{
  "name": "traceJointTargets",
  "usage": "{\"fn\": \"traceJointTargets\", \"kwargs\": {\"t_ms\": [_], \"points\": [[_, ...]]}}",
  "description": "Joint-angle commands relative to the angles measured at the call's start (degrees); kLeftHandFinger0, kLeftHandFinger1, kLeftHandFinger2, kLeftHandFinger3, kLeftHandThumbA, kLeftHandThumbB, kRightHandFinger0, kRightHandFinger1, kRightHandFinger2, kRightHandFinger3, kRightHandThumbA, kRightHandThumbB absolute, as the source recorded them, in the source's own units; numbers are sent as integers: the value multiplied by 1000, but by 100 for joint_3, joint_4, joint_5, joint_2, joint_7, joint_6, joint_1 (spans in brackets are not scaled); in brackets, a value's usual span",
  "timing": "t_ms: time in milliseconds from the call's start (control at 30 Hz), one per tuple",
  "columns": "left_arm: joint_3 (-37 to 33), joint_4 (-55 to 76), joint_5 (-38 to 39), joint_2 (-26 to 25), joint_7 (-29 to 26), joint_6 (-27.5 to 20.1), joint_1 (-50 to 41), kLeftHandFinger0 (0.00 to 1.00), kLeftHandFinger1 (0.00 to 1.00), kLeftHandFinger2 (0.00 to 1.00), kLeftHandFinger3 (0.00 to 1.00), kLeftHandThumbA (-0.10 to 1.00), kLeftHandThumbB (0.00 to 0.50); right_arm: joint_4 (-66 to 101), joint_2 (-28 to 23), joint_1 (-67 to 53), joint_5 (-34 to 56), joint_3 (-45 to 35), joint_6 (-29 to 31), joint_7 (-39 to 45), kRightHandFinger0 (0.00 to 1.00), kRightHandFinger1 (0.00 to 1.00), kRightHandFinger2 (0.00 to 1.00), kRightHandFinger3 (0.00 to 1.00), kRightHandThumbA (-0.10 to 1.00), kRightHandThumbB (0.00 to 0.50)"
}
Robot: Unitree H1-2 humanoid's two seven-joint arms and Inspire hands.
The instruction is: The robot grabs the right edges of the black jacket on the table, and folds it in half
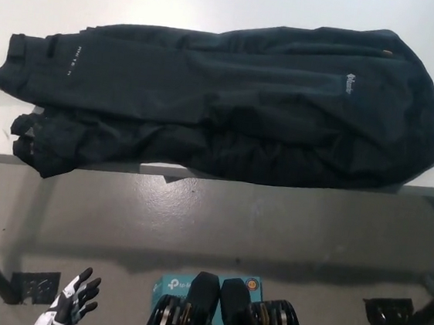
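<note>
Left hand (71,306): white, low beside the table's near edge, well clear of the jacket, fingers spread, holding nothing. Black jacket (231,102): spread lengthwise across the white table (218,3), sleeves at the left end, lower edge overhanging the near edge. Right hand: partly in view at the right edge, state unknown.

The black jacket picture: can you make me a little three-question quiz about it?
1. True or false: the black fabric jacket lies spread flat on the white table.
2. Which hand shows at the lower left? A) white left hand B) black right hand
3. Fill in: the jacket's near edge hangs slightly over the table's ___ edge.

Key: 1 true; 2 A; 3 front.
</note>
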State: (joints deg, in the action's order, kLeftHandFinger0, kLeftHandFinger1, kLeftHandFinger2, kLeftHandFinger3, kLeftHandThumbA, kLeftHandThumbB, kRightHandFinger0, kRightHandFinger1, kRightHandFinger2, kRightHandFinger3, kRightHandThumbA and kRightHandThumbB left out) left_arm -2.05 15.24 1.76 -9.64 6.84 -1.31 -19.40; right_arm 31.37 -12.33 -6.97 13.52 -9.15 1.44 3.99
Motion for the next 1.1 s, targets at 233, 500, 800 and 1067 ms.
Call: {"fn": "traceJointTargets", "kwargs": {"t_ms": [233,500,800,1067], "points": [[40,296,-148,-105,17,40,-255,1000,1000,1000,1000,1000,167,-394,-238,1705,1009,-547,-1808,-495,1000,1000,1000,1000,1000,141],[67,315,-78,-125,38,72,-288,1000,1000,1000,1000,1000,151,-1798,-180,2603,1126,-776,-2059,-457,1000,1000,1000,1000,1000,211],[94,263,-89,-120,17,32,-207,1000,1000,1000,1000,1000,131,-3351,-325,3464,1120,-915,-1872,-275,1000,1000,1000,1000,1000,316],[123,253,-45,-163,50,46,-147,1000,1000,1000,1000,1000,131,-4411,-443,4071,1181,-1074,-1771,-204,1000,1000,1000,1000,1000,314]]}}
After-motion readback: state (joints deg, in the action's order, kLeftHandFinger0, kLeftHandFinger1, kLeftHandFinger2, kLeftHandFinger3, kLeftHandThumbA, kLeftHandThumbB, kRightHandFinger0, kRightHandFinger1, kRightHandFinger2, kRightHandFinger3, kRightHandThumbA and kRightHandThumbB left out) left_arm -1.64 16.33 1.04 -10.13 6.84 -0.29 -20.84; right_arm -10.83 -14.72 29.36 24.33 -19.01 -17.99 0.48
